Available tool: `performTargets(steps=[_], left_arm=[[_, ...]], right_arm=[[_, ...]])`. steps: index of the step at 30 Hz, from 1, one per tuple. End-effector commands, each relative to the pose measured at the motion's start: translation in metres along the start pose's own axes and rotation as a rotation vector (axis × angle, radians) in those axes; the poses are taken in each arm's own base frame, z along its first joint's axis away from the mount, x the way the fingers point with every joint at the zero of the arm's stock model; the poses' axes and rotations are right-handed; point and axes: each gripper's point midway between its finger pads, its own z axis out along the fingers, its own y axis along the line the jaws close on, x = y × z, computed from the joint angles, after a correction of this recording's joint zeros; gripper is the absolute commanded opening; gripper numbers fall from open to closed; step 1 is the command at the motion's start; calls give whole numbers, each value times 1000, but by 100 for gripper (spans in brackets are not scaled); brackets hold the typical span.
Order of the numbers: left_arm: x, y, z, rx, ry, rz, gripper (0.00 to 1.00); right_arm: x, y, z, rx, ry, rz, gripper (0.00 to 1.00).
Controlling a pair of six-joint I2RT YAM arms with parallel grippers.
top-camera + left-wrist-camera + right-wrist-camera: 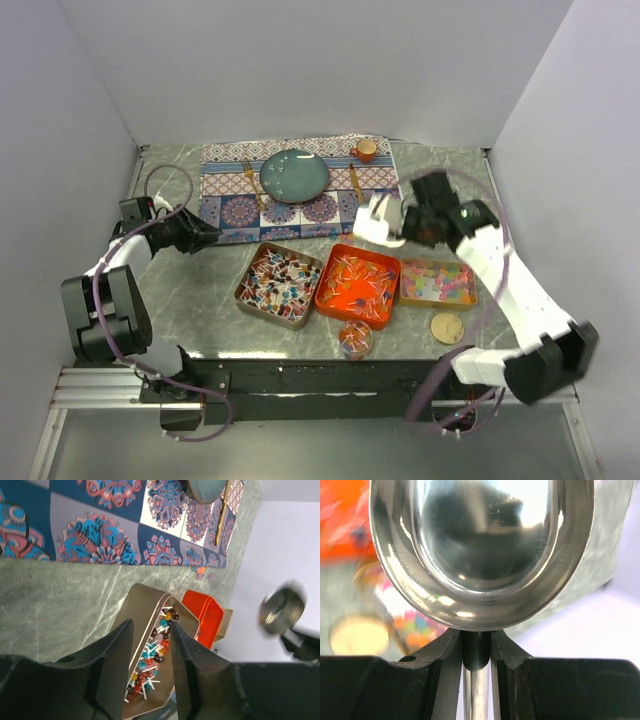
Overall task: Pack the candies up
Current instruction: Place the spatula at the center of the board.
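Note:
The candies lie in three trays at the front: red-white-blue ones (278, 280) in a metal tray (247, 272), orange-red ones (360, 282) in an orange tray (330, 262), and pastel ones (438, 282) in a third tray. A small clear cup (355, 340) in front holds a few. My right gripper (408, 222) (476, 640) is shut on the handle of a silver scoop (378, 222) (480, 545), held above the orange tray's far edge, its bowl empty. My left gripper (205, 238) (150, 627) is open and empty, left of the metal tray (145, 605).
A patterned placemat (230, 215) at the back carries a teal plate (295, 175), gold cutlery and an orange cup (367, 150). A round gold lid (447, 327) lies near the front edge, right of the clear cup. White walls close in the table.

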Motion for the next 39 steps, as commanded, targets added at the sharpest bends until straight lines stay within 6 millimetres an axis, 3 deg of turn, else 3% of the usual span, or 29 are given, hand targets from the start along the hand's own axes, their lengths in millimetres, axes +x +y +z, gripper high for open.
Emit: performTargets(steps=[1,2,3,4,6,7,11,13,18,20,21,22,23,27,29,30,32,33,35,36,38,39], left_arm=[[-15,-24,-14,42,-46,164,42],[-17,-27,-15,43,-54,183,42],[-18,-29,-16,44,-56,188,42],[-18,-29,-17,40,-48,184,42],[-23,-31,-15,37,-40,181,43],[-25,-30,-14,30,-38,177,43],[-34,-30,-12,8,-44,176,43],[-38,-30,-10,2,-47,177,43],[-45,-29,-3,0,-28,215,44],[-42,-34,-1,41,-8,238,45],[-39,-37,0,71,5,243,46],[-45,-46,0,118,-20,289,48],[-40,-51,0,152,-12,296,48],[-35,-76,8,217,17,395,50],[-37,-91,6,234,0,470,51],[-31,-99,8,251,7,512,51],[-21,-111,7,266,13,645,51],[-7,-115,12,269,48,696,51],[9,-119,13,275,90,802,51],[21,-124,15,289,115,834,51],[38,-125,13,299,137,895,51],[48,-128,14,310,153,916,51]], right_arm=[[13,-88,24,186,-98,595,0],[18,-107,23,219,-115,668,0],[37,-122,25,255,-114,799,0],[50,-128,44,240,-85,863,0],[66,-145,56,257,-72,967,0],[85,-146,79,234,-23,1017,0],[109,-172,117,255,15,1042,0],[118,-169,139,221,59,1024,0],[149,-152,160,224,147,1113,1],[159,-144,165,215,171,1138,11],[161,-140,168,205,177,1150,32],[164,-138,169,199,178,1162,42],[170,-135,169,189,187,1178,51],[177,-142,156,180,152,1167,58],[171,-149,143,173,102,1162,60],[169,-155,128,184,74,1158,60],[152,-148,115,116,12,1090,61],[142,-150,96,129,-26,1054,62],[126,-125,84,27,-85,956,63],[112,-118,61,24,-134,884,65],[108,-68,52,-95,-129,693,68],[100,-56,29,-71,-153,595,68]])
